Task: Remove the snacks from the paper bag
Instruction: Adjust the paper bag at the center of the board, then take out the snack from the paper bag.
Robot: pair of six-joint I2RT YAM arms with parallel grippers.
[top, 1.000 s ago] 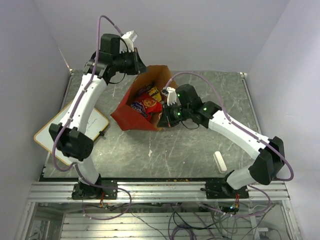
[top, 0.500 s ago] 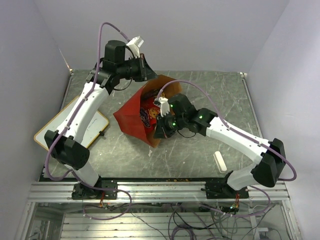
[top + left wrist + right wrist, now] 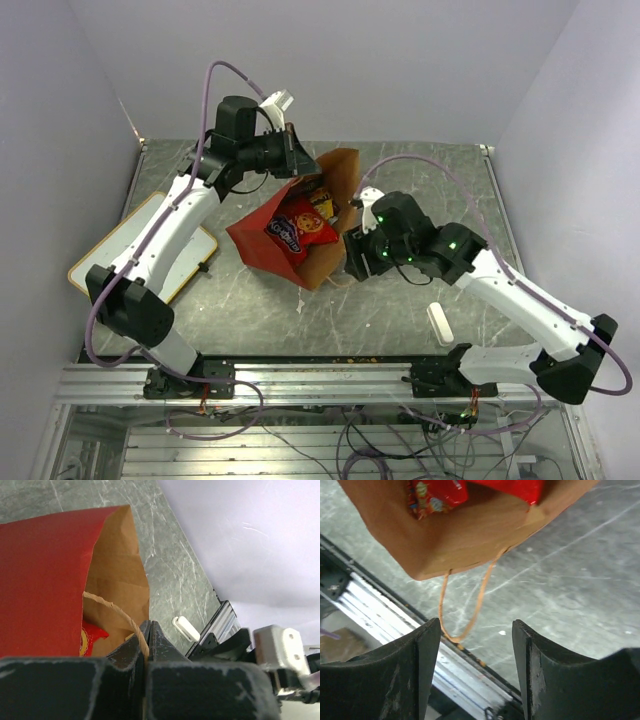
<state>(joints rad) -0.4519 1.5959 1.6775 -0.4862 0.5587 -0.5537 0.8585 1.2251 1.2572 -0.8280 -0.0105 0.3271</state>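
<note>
Red paper outside and plain brown within, the paper bag [image 3: 262, 232] sits tilted a little toward 10 o'clock of the marbled grey table [image 3: 430, 185], its base toward 9 o'clock and its open mouth turned up and toward 3 o'clock. The left gripper [image 3: 296, 158] is at the mouth's 12 o'clock corner; from its wrist camera the two fingers [image 3: 159, 642] are pressed together, clenched on the thin tan handle [image 3: 114, 609] of the bag. Inside the mouth lies a large red packet [image 3: 293, 227] with a blue logo, and a yellow wrapper [image 3: 322, 205] shows just past it toward 1 o'clock. The right gripper [image 3: 352, 258] hangs just beside the bag's lower lip, at about 4 o'clock from the mouth; its claw is spread wide and holds nothing, with the bag's other handle [image 3: 472, 600] dangling ahead of the gap. A small white block [image 3: 438, 323] lies well apart at 4 o'clock, and a yellow-framed whiteboard [image 3: 105, 260] rests at 8 o'clock.
</note>
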